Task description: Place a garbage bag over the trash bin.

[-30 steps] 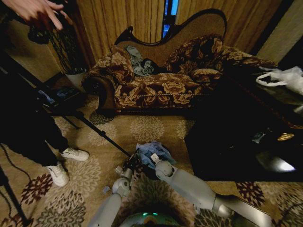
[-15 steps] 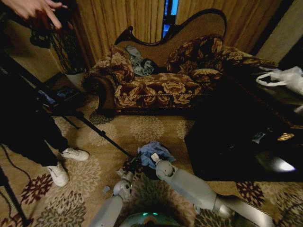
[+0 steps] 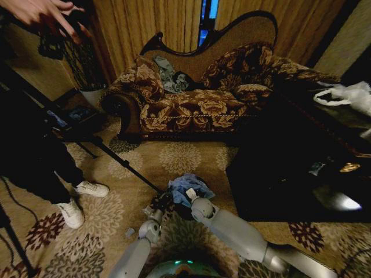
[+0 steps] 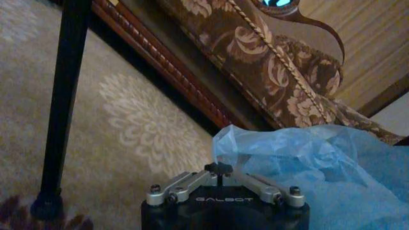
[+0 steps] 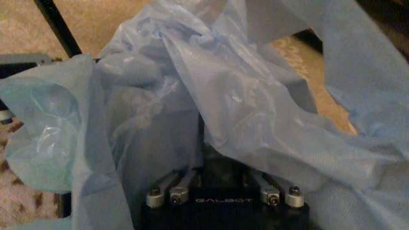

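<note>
The left gripper (image 4: 221, 168) has its jaws pinched together at the edge of the thin, pale blue, wrinkled plastic garbage bag (image 4: 307, 163), apparently nipping the film. The right gripper (image 5: 214, 158) is buried in the same film, which drapes over its fingers; they are opening, not gripping it. In the head view both arms meet low on the patterned carpet (image 3: 179, 156), the bag bunched just ahead of them. The right arm reaches deeper into it. The bin is not discernible beneath.
</note>
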You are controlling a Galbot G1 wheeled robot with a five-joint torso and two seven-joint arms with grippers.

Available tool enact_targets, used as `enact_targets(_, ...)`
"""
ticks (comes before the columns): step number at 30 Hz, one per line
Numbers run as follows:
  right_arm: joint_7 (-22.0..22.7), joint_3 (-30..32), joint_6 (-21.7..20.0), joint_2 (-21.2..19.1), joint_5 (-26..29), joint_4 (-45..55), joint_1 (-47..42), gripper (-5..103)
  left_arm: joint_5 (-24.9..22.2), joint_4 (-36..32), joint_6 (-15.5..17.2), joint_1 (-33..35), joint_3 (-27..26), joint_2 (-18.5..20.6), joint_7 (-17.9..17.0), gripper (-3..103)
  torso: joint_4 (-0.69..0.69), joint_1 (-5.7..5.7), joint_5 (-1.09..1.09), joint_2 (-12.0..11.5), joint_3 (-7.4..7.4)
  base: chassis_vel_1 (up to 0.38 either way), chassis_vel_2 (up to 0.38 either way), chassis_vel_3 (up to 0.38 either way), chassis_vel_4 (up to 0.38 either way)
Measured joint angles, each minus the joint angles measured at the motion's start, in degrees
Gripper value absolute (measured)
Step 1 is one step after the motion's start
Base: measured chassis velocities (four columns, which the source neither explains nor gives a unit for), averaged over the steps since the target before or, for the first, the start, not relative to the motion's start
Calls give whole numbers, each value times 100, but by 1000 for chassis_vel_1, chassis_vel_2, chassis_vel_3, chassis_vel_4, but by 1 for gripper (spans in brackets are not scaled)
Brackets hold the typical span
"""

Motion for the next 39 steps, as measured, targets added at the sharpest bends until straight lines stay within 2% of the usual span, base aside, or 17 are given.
enact_targets(2, 0, 29, 35, 0, -3, 5, -27, 25, 2, -15, 8, 7, 0, 0, -3, 0, 0, 0, 0, 0, 0, 0, 0, 0, 0)
enact_targets(3, 0, 75, 90, 1, -4, 11, -68, 35, 7, -40, 17, 16, 0, 1, -13, 0, 0, 0, 0, 0, 0, 0, 0, 0, 0)
enact_targets(4, -39, 163, 204, 2, -4, 17, -151, 41, 20, -84, 36, 29, 0, 0, -36, 0, 0, 0, 0, 0, 0, 0, 0, 0, 0)
enact_targets(5, -39, 163, 204, 2, -4, 17, -151, 41, 20, -84, 36, 29, 0, 0, -36, 0, 0, 0, 0, 0, 0, 0, 0, 0, 0)
enact_targets(8, -115, 285, 494, -1, -8, 48, -285, 57, 78, -161, 90, 35, -4, -2, -96, 0, 0, 0, 0, 0, 0, 0, 0, 0, 0)
enact_targets(9, -115, 285, 494, -1, -8, 48, -285, 57, 78, -161, 90, 35, -4, -2, -96, 0, 0, 0, 0, 0, 0, 0, 0, 0, 0)
enact_targets(12, -163, 364, 635, 22, -7, 65, -412, 74, 137, -197, 107, 17, -17, 8, -138, 0, 0, 0, 0, 0, 0, 0, 0, 0, 0)
enact_targets(15, -164, 380, 660, 31, 9, 88, -460, 74, 139, -222, 110, 18, -24, 16, -153, 0, 0, 0, 0, 0, 0, 0, 0, 0, 0)
enact_targets(16, -162, 383, 684, 36, 32, 108, -502, 84, 139, -245, 110, 26, -31, 18, -161, 0, 0, 0, 1, 0, 0, 0, 0, 0, 0)
enact_targets(18, -146, 385, 728, 51, 77, 108, -536, 95, 130, -252, 87, 59, -37, 14, -163, 0, 0, 0, 0, 0, 0, 0, 0, 0, 0)
enact_targets(23, -52, 377, 780, 99, 129, 43, -528, 100, 111, -244, 48, 125, -41, 18, -119, 0, 0, 0, 0, 0, 0, 0, 0, 0, 0)
enact_targets(33, 194, 357, 653, 138, 237, -94, -338, 100, 122, -144, 75, 75, -9, 18, 18, 0, 0, 0, 0, -2, 0, 0, 0, 0, 0)
enact_targets(39, 229, 306, 583, 96, 423, -96, -201, 100, 361, 5, 75, -20, -9, 12, 26, 0, 0, 0, 0, -2, 0, 0, 0, 0, 0)
